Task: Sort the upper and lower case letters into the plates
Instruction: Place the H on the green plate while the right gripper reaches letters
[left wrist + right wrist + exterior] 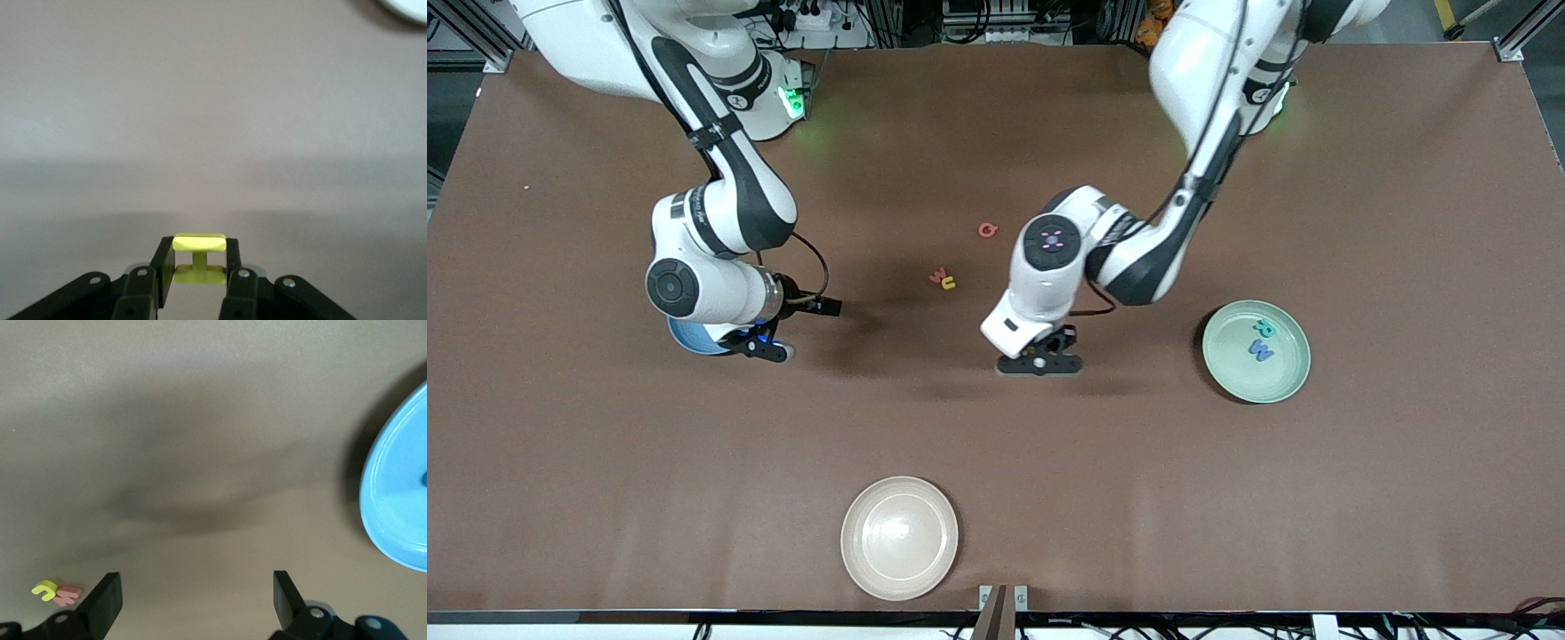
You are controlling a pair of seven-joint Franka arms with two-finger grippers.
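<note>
My left gripper (1040,360) is raised over the middle of the table, shut on a yellow H (200,242) that sits between its fingers. The left gripper (199,250) pinches the H by its two bars. The mint green plate (1256,351) at the left arm's end holds a teal R (1264,328) and a blue W (1261,350). A red Q (987,230), a red w (937,276) and a yellow u (949,284) lie on the table. My right gripper (760,342) hangs open beside the sky blue plate (694,338). The right gripper (197,593) holds nothing, with the blue plate (400,507), yellow u (45,590) and red w (68,594) in its view.
A cream-white plate (899,537) sits near the table's front edge, nearer to the front camera than both grippers. Its rim (407,7) shows at the corner of the left wrist view. Brown tabletop surrounds everything.
</note>
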